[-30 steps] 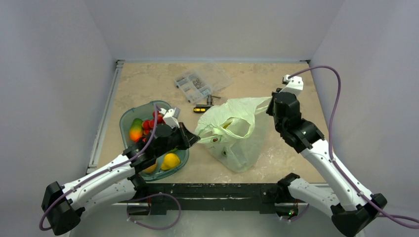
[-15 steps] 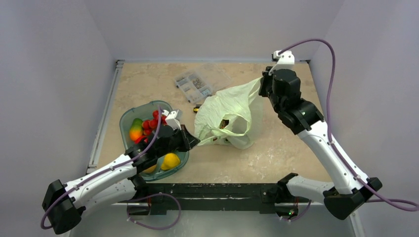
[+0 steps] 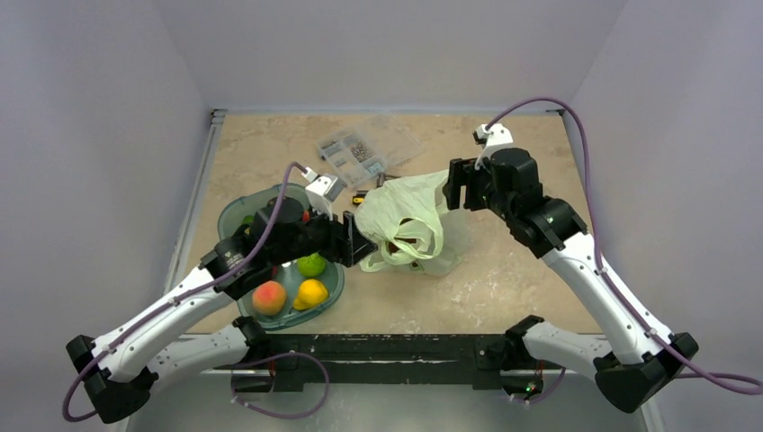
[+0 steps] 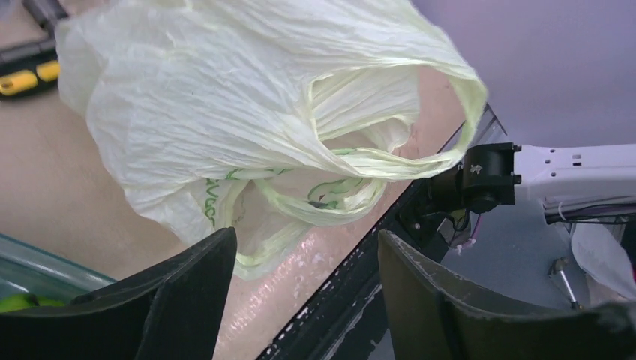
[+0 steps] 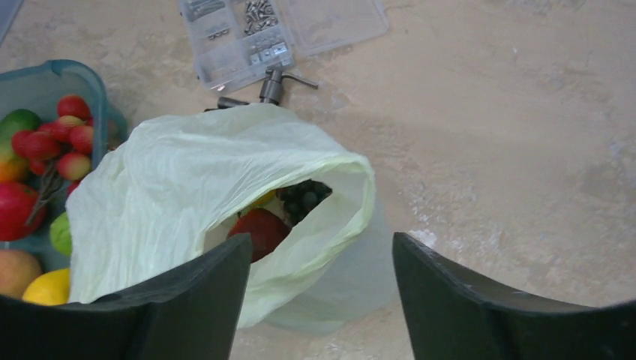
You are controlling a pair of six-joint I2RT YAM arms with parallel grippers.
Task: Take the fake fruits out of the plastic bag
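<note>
dark red fruit [image 5: 259, 229] and grape bunch [image 5: 304, 196] lie inside plastic bag [image 5: 172, 180], none removed; left gripper [image 4: 304, 238], right gripper [image 5: 322, 241] wide open, empty

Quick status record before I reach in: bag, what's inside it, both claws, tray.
bag: pale green, crumpled, mouth open toward the right wrist camera
inside: grapes, dark red fruit, yellow piece mostly hidden
left claw: open, empty, facing the bag, not gripping it
right claw: open, empty, facing the bag's mouth
tray: beside the bag, holds other fruit
</note>
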